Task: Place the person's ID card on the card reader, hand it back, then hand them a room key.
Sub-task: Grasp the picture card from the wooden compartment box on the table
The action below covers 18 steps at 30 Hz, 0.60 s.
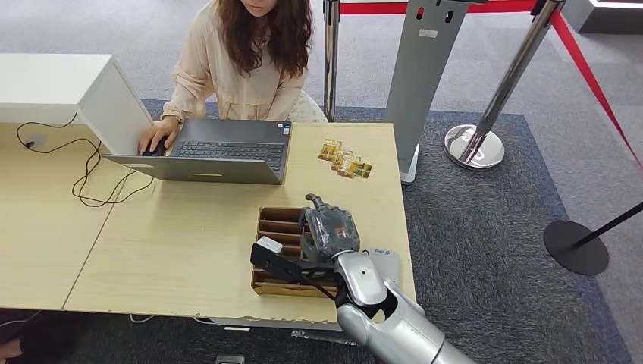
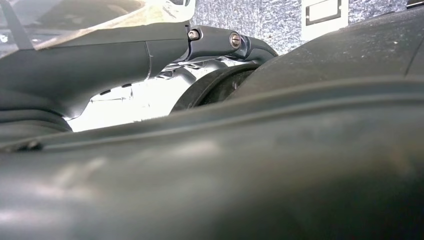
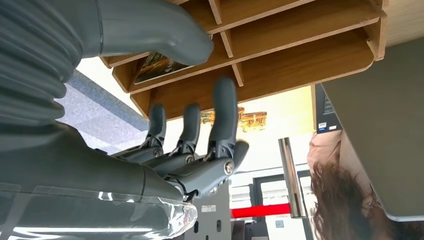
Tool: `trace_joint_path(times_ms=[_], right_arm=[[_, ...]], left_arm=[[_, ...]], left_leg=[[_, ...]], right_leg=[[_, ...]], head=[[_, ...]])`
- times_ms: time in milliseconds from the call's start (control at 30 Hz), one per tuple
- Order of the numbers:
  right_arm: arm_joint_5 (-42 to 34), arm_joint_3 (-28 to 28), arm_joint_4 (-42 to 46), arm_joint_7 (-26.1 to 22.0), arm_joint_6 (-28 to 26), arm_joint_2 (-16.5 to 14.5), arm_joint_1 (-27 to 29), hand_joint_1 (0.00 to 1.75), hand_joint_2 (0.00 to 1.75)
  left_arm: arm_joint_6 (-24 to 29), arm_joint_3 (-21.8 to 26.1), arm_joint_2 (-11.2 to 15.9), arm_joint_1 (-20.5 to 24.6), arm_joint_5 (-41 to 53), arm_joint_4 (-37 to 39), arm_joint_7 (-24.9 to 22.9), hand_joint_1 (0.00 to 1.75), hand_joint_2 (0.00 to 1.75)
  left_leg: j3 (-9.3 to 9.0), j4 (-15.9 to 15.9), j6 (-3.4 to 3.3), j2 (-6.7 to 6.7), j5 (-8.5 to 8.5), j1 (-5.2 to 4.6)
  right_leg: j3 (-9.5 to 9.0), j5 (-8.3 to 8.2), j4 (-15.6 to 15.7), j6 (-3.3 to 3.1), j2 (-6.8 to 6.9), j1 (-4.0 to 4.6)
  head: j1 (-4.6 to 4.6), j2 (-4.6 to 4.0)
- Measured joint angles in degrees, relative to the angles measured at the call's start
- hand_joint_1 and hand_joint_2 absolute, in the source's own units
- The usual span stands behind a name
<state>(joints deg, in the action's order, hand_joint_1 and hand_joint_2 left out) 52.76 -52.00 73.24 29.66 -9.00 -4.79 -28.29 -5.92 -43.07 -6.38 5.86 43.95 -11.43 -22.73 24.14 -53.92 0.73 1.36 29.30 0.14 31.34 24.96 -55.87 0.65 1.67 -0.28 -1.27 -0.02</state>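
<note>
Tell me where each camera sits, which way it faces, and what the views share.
Head view: high on the body, looking down at the table; right robot hand over the wooden organizer.
Left wrist view: at the left wrist, pressed against dark body parts; left robot hand fills much of the view.
Right wrist view: behind the right robot hand, facing the organizer, laptop and person.
Shared: head and right wrist views both show the organizer, laptop and person.

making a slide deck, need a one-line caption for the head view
Robot's right hand reaches over a wooden card tray on the desk while a person uses a laptop.
</note>
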Motion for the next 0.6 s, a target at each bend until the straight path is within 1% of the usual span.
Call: trace_joint_path(times_ms=[67, 167, 267, 467, 600], right_arm=[[0.05, 0.00, 0.00, 0.00, 0.00, 0.00, 0.00, 0.46, 1.75], [0.07, 0.00, 0.00, 0.00, 0.00, 0.01, 0.00, 0.41, 1.75], [0.08, 0.00, 0.02, 0.03, 0.01, 0.02, 0.00, 0.43, 1.75], [0.09, 0.00, 0.02, 0.09, 0.02, 0.06, -0.01, 0.54, 1.75], [0.09, 0.00, 0.02, 0.09, 0.02, 0.07, -0.01, 0.54, 1.75]], left_arm=[[0.00, -0.01, 0.00, 0.00, 0.05, 0.00, 0.00, 0.00, 0.00], [0.00, 0.00, 0.00, 0.00, 0.07, 0.00, 0.00, 0.00, 0.00], [0.00, 0.01, 0.00, 0.00, 0.09, 0.00, 0.00, 0.00, 0.00], [0.00, 0.01, 0.00, 0.00, 0.09, 0.00, 0.00, 0.00, 0.00], [0.00, 0.01, 0.00, 0.00, 0.09, 0.00, 0.00, 0.00, 0.00]], left_leg=[[0.00, 0.00, 0.00, 0.00, 0.00, 0.00], [-0.01, 0.00, 0.00, 0.00, 0.00, 0.00], [-0.01, 0.00, 0.00, 0.00, 0.00, 0.00], [0.00, 0.00, 0.00, 0.00, 0.00, 0.00], [0.00, 0.00, 0.00, 0.00, 0.00, 0.00]], right_leg=[[0.00, 0.00, 0.00, 0.00, 0.00, 0.00], [0.00, 0.00, 0.00, 0.00, 0.00, 0.00], [0.00, 0.00, 0.00, 0.00, 0.00, 0.00], [0.00, 0.00, 0.00, 0.00, 0.00, 0.00], [0.00, 0.00, 0.00, 0.00, 0.00, 0.00]], head=[[0.00, 0.00], [0.00, 0.00], [0.00, -0.01], [0.00, 0.00], [0.00, 0.00]])
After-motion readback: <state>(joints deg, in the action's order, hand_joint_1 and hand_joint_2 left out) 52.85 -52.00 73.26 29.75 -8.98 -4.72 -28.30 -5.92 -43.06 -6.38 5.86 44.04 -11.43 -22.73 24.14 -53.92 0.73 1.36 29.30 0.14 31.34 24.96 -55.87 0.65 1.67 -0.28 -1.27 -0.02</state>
